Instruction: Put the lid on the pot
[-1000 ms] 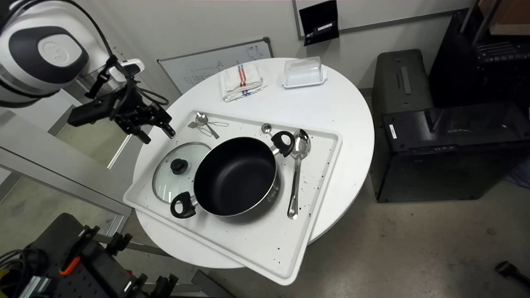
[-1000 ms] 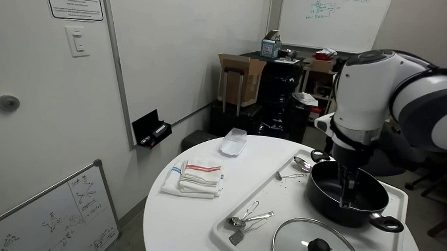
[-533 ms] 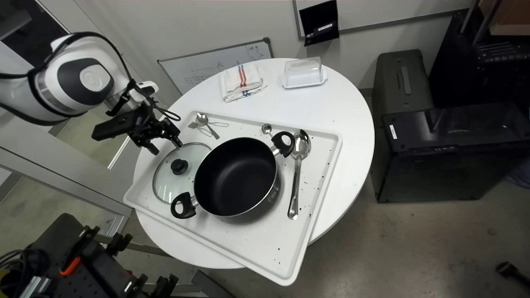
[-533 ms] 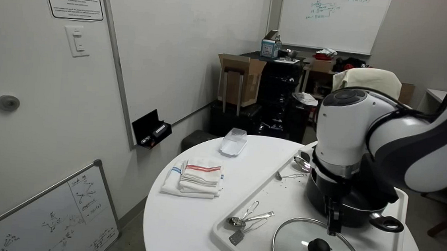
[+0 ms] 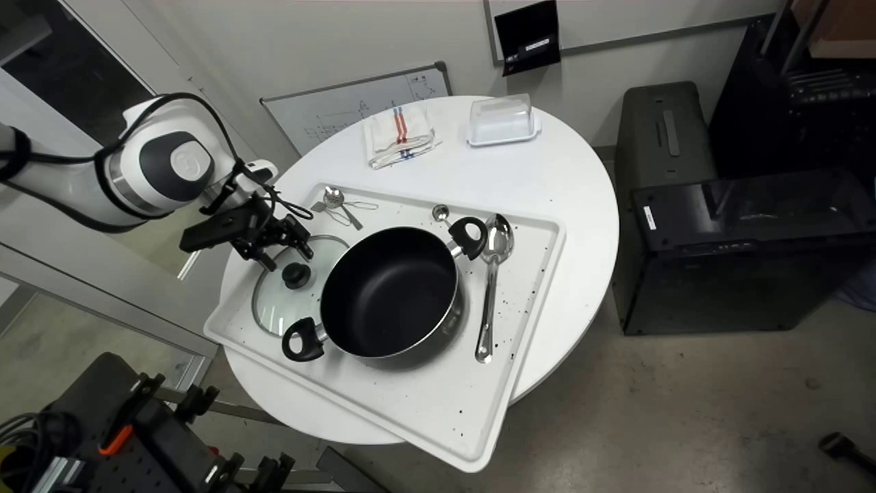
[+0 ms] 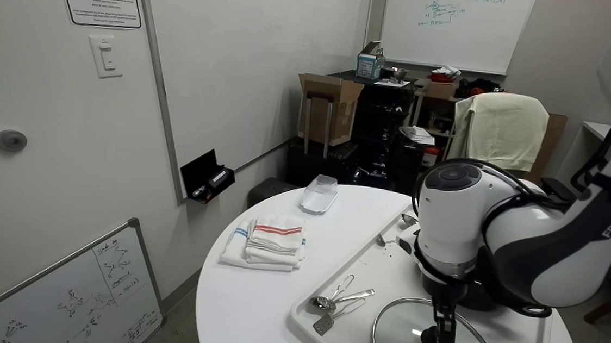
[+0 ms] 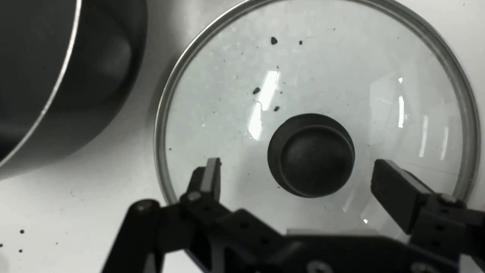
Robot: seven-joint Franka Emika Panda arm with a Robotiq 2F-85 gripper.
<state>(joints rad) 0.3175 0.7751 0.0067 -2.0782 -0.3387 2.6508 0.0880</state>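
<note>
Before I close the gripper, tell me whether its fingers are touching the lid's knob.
Apart. The wrist view shows the fingers on either side of the knob, with glass of the lid showing in both gaps.

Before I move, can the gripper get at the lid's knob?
Likely yes: the gripper is open, its gap apparently wider than the knob, with nothing visible between them in the wrist view.
</note>
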